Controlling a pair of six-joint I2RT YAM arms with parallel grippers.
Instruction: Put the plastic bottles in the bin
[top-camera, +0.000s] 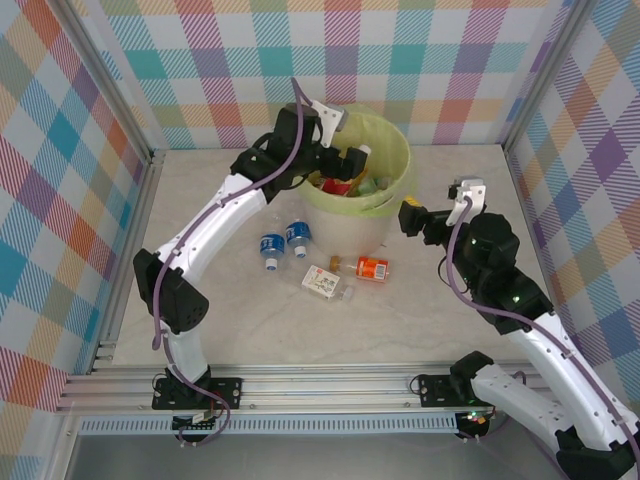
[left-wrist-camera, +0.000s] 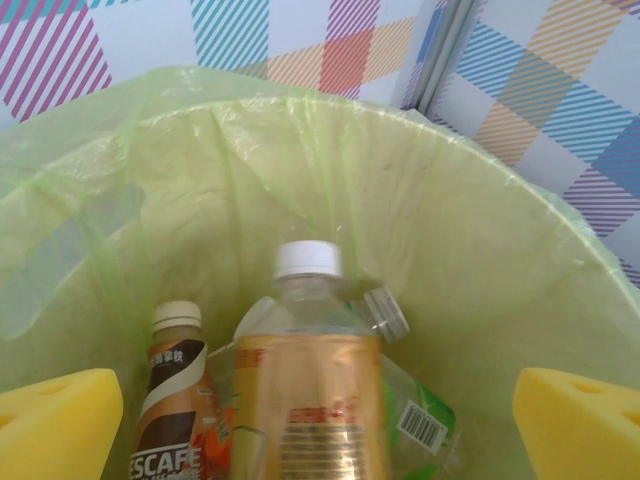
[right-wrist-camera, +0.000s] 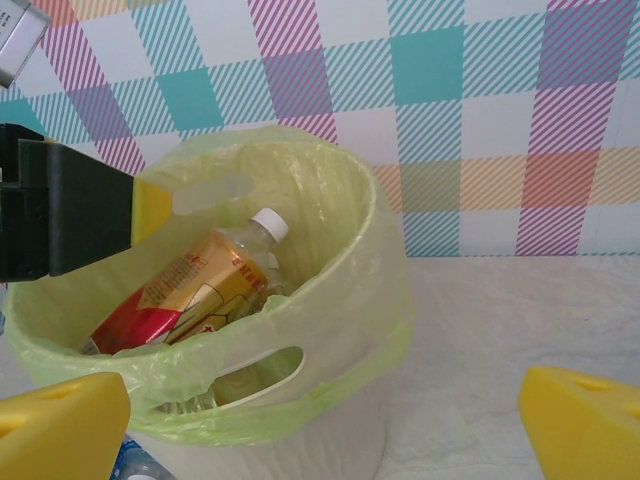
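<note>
The left gripper (top-camera: 342, 165) hangs over the mouth of the bin (top-camera: 395, 150), its yellow pads (left-wrist-camera: 55, 420) spread wide and touching nothing. Straight below it a gold-labelled bottle (left-wrist-camera: 310, 390) with a white cap lies loose on the others inside the liner, so that one looks delivered. What matters next is the bottles on the table (top-camera: 450, 310). In the overhead view two blue-labelled bottles (top-camera: 271, 246) lie side by side at about 7 o'clock from the left gripper, just off the bin's foot. Their long axes run roughly 12 to 6, with the caps toward the arms, and the left arm is plainly nearer to them. The right gripper (top-camera: 410, 217) waits just beside the bin's wall at 3 o'clock, also wide open and empty. An orange-labelled bottle (top-camera: 372, 268) lies at about 7 o'clock from it, long axis 3 to 9, with a crushed bottle (top-camera: 322, 281) close by at 8 o'clock. These two likely suit the right arm better.
</note>
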